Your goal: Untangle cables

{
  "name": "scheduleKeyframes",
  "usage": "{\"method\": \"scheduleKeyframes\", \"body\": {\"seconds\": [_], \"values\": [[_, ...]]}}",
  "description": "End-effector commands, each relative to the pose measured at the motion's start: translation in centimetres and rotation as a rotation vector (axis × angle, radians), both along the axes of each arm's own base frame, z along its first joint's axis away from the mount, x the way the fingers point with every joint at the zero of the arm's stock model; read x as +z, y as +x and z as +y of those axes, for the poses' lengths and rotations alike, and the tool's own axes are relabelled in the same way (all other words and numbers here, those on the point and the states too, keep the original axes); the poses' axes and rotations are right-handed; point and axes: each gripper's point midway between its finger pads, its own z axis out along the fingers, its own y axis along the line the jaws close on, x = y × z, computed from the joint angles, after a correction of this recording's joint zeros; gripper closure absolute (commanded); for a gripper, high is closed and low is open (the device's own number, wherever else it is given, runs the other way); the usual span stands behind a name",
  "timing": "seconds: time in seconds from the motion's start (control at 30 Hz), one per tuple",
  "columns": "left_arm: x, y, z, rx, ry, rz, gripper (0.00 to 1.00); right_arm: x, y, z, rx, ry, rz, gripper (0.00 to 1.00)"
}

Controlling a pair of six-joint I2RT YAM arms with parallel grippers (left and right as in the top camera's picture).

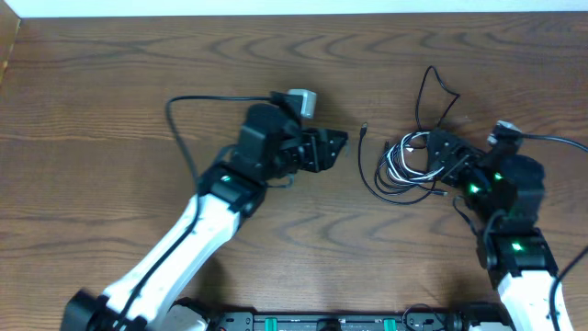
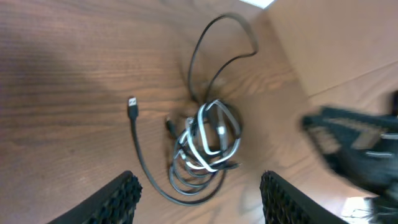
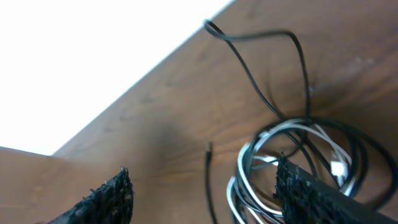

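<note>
The left gripper (image 1: 329, 150) holds its ridged black fingers (image 2: 121, 196) apart and empty, just short of the cables (image 1: 404, 161). The right gripper (image 1: 441, 154) also has its jaws spread, poised over the coil but clamped on nothing visible. The untangling looks barely begun: the thin, glossy white cable (image 2: 202, 134) and black cable (image 2: 227, 17) lie wound in one tight bundle right of centre on the wood-grain table (image 1: 110, 83), with only a tall black loop and a limp tail ending in a small plug (image 2: 132, 107) straying free.
</note>
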Motion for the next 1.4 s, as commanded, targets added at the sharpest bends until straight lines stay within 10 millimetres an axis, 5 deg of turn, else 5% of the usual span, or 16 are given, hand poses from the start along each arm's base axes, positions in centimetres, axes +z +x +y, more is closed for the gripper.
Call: {"method": "scheduleKeyframes", "body": {"seconds": [0.0, 0.13, 0.2, 0.27, 0.43, 0.73, 0.83, 0.93, 1.17, 1.37], "values": [[-1.9, 1.5, -2.0, -0.030, 0.077, -0.087, 0.38, 2.6, -0.8, 0.2, 0.040, 0.041, -0.075, 0.28], [-4.1, 1.6, -6.0, -0.139, 0.096, -0.189, 0.38, 3.9, -1.3, -0.4, 0.024, 0.034, -0.119, 0.26], [-5.4, 1.1, -8.3, -0.203, 0.117, -0.258, 0.29, 4.0, -1.3, -0.4, 0.023, 0.034, -0.124, 0.25], [-7.2, 1.2, -10.2, -0.185, 0.141, -0.299, 0.22, 3.7, -1.5, -0.3, 0.030, 0.039, -0.110, 0.25], [-10.0, 0.7, -13.5, -0.194, 0.172, -0.419, 0.21, 2.5, -2.0, 0.2, 0.054, 0.052, -0.054, 0.25], [-16.5, 2.1, -15.5, -0.167, 0.200, -0.426, 0.21, 2.1, -3.3, 2.9, 0.208, 0.122, -0.015, 0.27], [-18.9, 2.4, -15.9, -0.176, 0.226, -0.398, 0.22, 0.4, -4.2, 3.0, 0.218, 0.114, 0.059, 0.28], [-20.1, 2.2, -15.6, -0.186, 0.256, -0.366, 0.32, -1.0, -4.9, 3.1, 0.234, 0.083, 0.112, 0.30], [-23.1, 1.2, -14.0, -0.204, 0.361, -0.267, 0.89, -3.4, -6.6, 3.1, 0.236, 0.085, 0.234, 0.30], [-21.6, 1.2, -13.9, -0.204, 0.363, -0.264, 0.92, -5.1, -7.5, 2.4, 0.196, 0.074, 0.322, 0.31]]}}
